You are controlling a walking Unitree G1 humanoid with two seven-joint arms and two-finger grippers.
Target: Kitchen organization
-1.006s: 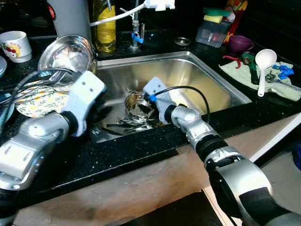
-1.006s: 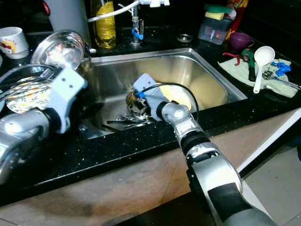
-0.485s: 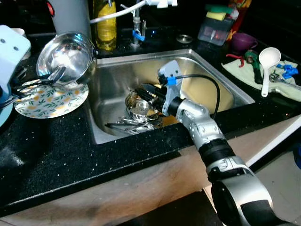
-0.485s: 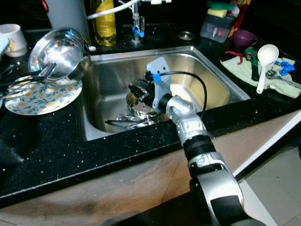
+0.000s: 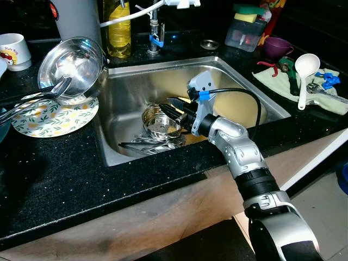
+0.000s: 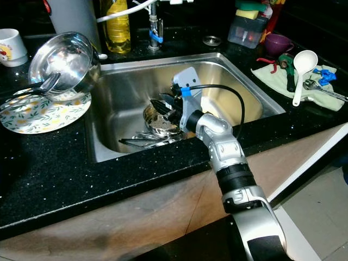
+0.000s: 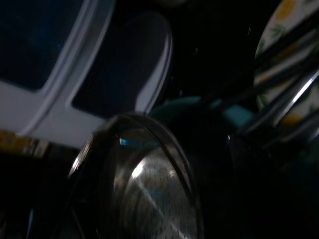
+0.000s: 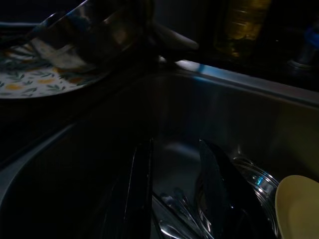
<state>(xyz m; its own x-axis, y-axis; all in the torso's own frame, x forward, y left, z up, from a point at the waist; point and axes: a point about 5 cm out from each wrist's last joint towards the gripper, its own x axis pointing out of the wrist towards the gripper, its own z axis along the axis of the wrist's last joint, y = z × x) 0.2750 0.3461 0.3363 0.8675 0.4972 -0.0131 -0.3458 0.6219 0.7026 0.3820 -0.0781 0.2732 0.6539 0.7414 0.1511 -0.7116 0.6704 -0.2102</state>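
Note:
A steel sink [image 5: 239, 76] holds a small steel bowl [image 5: 159, 122], several pieces of cutlery [image 5: 147, 147] and a yellow plate [image 8: 299, 204]. My right gripper [image 5: 167, 104] hovers open just above that bowl's right rim, nothing between its fingers [image 8: 142, 189]. On the counter to the left, a large steel bowl [image 5: 73, 64] leans on a floral plate [image 5: 51, 114], with a spoon [image 5: 61, 87] resting at its rim. My left gripper [image 5: 10, 109] is out to the left of the plate, its dark fingers [image 5: 22, 98] apart and empty.
A mug [image 5: 13, 51] stands at the back left, a yellow bottle [image 5: 119, 32] and the tap [image 5: 155, 30] behind the sink. Right of the sink lie a white ladle [image 5: 304, 70] on a green cloth [image 5: 274, 81], a purple cup [image 5: 277, 50] and a sponge box [image 5: 247, 32].
My left arm has swung from in front of the sink to the far left, beyond the floral plate. My right gripper has risen out of the small bowl.

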